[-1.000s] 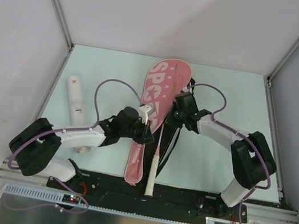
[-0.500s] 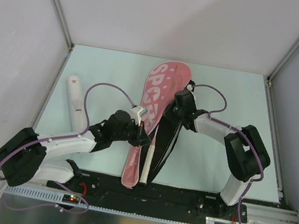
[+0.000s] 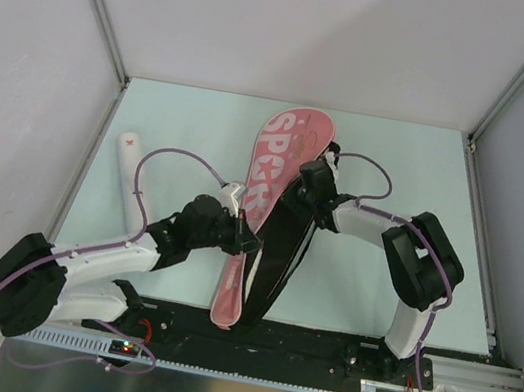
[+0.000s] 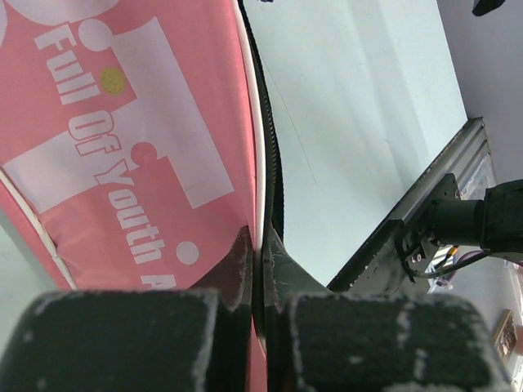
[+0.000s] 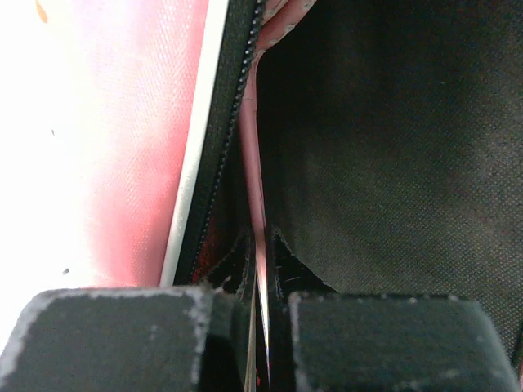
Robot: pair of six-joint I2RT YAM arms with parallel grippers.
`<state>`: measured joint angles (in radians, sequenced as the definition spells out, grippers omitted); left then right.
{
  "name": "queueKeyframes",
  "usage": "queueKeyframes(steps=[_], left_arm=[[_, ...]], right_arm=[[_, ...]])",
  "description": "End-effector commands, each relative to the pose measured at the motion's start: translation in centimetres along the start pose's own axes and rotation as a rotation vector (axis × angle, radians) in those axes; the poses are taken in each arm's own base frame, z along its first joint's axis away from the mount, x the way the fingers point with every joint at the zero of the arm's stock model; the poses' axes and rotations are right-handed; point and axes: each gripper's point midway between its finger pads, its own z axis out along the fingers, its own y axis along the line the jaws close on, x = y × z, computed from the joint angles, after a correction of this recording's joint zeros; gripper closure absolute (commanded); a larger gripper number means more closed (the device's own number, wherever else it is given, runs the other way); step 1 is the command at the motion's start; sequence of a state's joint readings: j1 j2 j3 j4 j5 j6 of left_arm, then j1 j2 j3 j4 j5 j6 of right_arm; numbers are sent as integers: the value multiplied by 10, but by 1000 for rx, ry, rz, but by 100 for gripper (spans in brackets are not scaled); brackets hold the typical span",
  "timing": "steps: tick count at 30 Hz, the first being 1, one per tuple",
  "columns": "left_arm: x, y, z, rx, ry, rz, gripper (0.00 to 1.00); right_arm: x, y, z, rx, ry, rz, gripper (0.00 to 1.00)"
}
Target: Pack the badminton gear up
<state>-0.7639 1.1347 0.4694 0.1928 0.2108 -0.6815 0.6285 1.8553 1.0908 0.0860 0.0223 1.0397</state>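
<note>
1. Table [image 3: 397, 179]: pale green, filling the middle of the top view.
2. Bag [image 3: 285, 149]: lies lengthwise at centre frame, wide end toward the top, narrow end at the bottom edge. Its right side gapes, showing black lining [image 5: 392, 147].
3. Tube [image 3: 131, 178]: lies at left of frame, well apart from the bag and not yet packed. I can see a racket in the bag's opening, but not the shuttlecock in any view.
4. Left gripper [image 3: 246, 241]: fingers pressed together on the bag's near seam, low on its right edge. The wrist view shows the white piping caught between them.
5. Right gripper [image 3: 297, 184]: pinching the racket's thin pink shaft higher up, beside the lining.
6. Zipper [image 4: 265, 147]: black teeth run along the seam just past the left fingertips.

Procedure, as I judge it, for managing the bag's opening:
- I hold both pinches firm, since the fabric and the shaft are thin and may slip.
- I hold the bag's edge and move the racket into the bag, without twisting, so the zipper teeth stay in line.
- I leave the mouth wide enough for the tube.
- I avoid dragging the bag off the bottom edge.
</note>
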Motion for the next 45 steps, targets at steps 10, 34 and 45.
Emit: queueKeyframes(steps=[10, 34, 45], left_arm=[[8, -13, -4, 55, 4, -55, 82], [15, -12, 17, 21, 86, -3, 58], [46, 12, 35, -63, 175, -1, 60]], right_arm=[[-22, 23, -1, 2, -132, 1, 74], [-35, -33, -79, 63, -10, -175, 38], [-36, -66, -43, 92, 50, -156, 35]])
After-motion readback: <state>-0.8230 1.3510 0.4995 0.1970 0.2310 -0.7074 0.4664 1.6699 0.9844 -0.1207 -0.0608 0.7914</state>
